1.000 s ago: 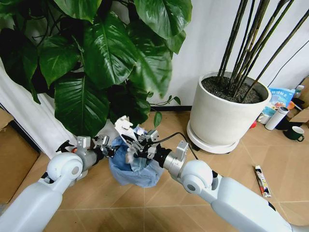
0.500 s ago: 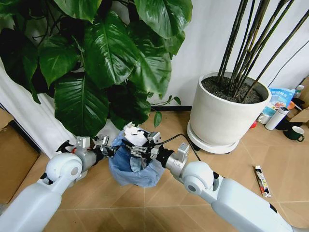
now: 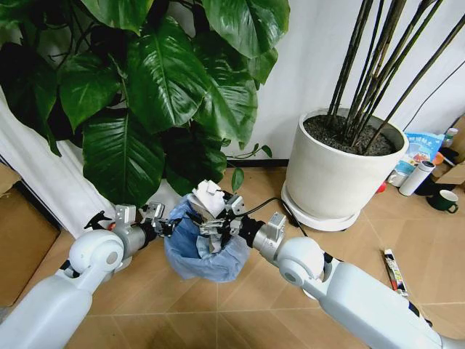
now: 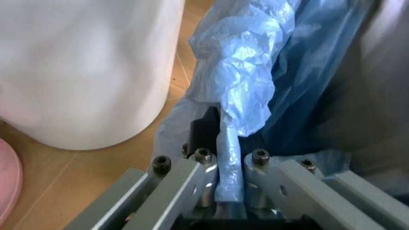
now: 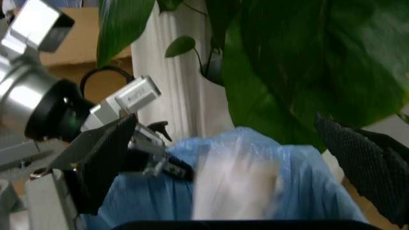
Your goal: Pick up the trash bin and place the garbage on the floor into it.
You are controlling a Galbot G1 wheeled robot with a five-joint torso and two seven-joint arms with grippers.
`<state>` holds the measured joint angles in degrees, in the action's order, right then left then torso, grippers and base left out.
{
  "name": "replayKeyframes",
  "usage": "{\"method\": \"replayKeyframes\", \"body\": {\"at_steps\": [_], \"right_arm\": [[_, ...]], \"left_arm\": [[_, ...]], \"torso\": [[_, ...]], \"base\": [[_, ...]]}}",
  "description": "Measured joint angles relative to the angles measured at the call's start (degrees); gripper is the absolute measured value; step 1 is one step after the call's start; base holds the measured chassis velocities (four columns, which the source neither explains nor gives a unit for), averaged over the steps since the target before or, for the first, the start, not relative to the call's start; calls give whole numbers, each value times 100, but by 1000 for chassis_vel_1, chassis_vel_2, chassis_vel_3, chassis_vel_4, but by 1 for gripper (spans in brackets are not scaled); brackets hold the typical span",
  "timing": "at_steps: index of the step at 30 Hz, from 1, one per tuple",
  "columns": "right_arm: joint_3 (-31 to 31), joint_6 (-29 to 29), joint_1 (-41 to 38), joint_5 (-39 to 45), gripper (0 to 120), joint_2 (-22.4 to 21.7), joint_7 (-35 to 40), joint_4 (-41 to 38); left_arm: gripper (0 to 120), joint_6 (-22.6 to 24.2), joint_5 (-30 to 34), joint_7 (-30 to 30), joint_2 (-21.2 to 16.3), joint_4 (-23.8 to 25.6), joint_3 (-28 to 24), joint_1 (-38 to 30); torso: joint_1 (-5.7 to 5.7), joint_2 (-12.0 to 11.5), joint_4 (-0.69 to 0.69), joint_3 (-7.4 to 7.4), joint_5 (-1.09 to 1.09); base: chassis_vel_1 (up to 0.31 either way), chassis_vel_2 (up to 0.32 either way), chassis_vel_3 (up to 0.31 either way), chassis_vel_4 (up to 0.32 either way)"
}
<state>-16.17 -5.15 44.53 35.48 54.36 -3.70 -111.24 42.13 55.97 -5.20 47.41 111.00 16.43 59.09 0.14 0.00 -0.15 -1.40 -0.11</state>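
Observation:
The trash bin (image 3: 203, 253), dark with a crinkled light-blue bag, hangs just above the floor (image 3: 240, 298). My left gripper (image 3: 164, 226) is shut on its bag-covered rim (image 4: 227, 158). My right gripper (image 3: 215, 215) hovers over the bin's opening. Its fingers (image 5: 102, 158) stand wide apart. A crumpled white paper (image 3: 208, 196), one piece of the garbage, is at the fingertips; it shows as a white blur (image 5: 235, 188) over the blue bag (image 5: 300, 191) with neither finger touching it. A wrapper stick (image 3: 394, 271) lies on the floor to the right.
A big white pot (image 3: 340, 171) of dark stalks stands right of the bin, and another white pot (image 4: 83, 67) is close to its left side under a large-leaved plant (image 3: 167, 87). A white bottle (image 3: 415, 177), a dark mug (image 3: 443, 200) and a blue packet (image 3: 425, 142) sit far right.
My right gripper has opened and let go of the white paper over the bin's opening. The left gripper and the bin have stayed put.

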Motion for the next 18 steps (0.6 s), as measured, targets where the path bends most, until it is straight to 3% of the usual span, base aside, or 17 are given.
{"method": "replayKeyframes", "body": {"at_steps": [18], "right_arm": [[486, -65, 204, 170, 100, -63, 401, -231]], "left_arm": [[0, 0, -80, -21, 17, 65, 84, 156]], "torso": [[0, 0, 1, 0, 0]], "base": [[0, 0, 0, 0]]}}
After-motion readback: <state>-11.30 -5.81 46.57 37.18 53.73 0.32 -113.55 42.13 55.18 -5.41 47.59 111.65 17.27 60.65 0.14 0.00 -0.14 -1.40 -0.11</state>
